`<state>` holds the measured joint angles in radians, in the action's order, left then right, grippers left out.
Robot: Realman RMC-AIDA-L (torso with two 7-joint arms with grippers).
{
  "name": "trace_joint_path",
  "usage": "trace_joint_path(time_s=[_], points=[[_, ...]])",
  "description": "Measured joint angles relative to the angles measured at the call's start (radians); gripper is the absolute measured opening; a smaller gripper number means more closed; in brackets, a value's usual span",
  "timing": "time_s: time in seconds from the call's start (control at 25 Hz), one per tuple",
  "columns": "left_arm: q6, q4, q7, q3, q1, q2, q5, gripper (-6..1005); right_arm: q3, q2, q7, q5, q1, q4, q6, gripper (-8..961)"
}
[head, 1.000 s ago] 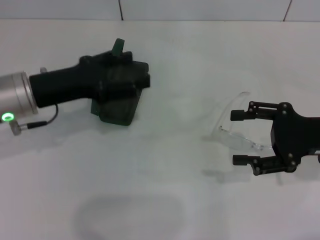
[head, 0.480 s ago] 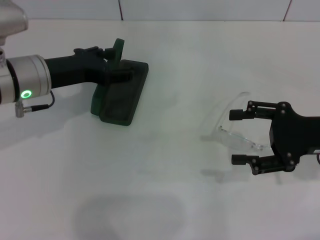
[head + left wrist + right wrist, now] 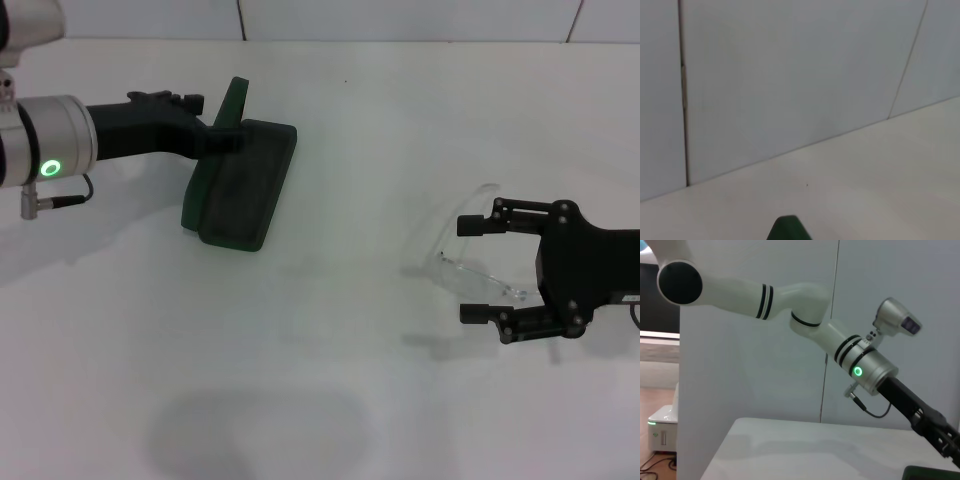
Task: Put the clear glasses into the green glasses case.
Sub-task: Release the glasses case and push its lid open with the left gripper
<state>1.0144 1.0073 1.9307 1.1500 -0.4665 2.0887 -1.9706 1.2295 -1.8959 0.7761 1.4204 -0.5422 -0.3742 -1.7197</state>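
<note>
The green glasses case (image 3: 243, 190) lies open on the left of the white table, its lid (image 3: 235, 100) standing upright along the left side. My left gripper (image 3: 215, 120) is right beside the lid, on its outer side, well above the table. The lid's top edge (image 3: 788, 229) shows in the left wrist view, and a corner of the case (image 3: 931, 473) in the right wrist view. The clear glasses (image 3: 432, 238) rest on the table at the right. My right gripper (image 3: 468, 269) is open well above them, not closed on them.
A white tiled wall (image 3: 400, 18) runs along the table's far edge. My left arm (image 3: 860, 365) stretches across the right wrist view. A wide stretch of bare table (image 3: 350, 200) separates case and glasses.
My left gripper has drawn back to the left off the case, and the lid now stands raised and uncovered. My right gripper has edged slightly left above the glasses.
</note>
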Motion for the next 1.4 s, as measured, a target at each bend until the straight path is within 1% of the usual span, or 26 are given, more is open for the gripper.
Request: trace_joint_path(time_s=[0.2, 0.4, 0.6, 0.76, 1.04, 1.16, 1.4], points=[[-0.035, -0.016, 0.035, 0.010, -0.016, 0.001, -0.027, 875, 0.000, 0.000, -0.020, 0.012, -0.001, -0.007, 0.000, 800], [-0.094, -0.019, 0.109, 0.051, -0.031, 0.001, -0.097, 870, -0.002, -0.015, -0.021, 0.046, 0.006, -0.043, 0.006, 799], [-0.131, -0.022, 0.181, 0.094, -0.040, 0.001, -0.178, 864, 0.001, -0.022, -0.021, 0.051, 0.009, -0.055, 0.006, 798], [-0.141, -0.029, 0.185, 0.118, -0.044, 0.001, -0.186, 860, 0.001, -0.023, -0.022, 0.052, 0.010, -0.055, 0.005, 797], [-0.149, -0.029, 0.187, 0.121, -0.047, 0.002, -0.188, 852, 0.001, -0.025, -0.022, 0.053, 0.018, -0.055, 0.000, 796], [-0.150, -0.029, 0.188, 0.128, -0.050, 0.002, -0.211, 849, 0.001, -0.027, -0.022, 0.054, 0.023, -0.055, -0.001, 796], [-0.173, -0.030, 0.198, 0.151, -0.056, 0.004, -0.243, 642, 0.002, -0.028, -0.025, 0.065, 0.029, -0.064, -0.019, 794]])
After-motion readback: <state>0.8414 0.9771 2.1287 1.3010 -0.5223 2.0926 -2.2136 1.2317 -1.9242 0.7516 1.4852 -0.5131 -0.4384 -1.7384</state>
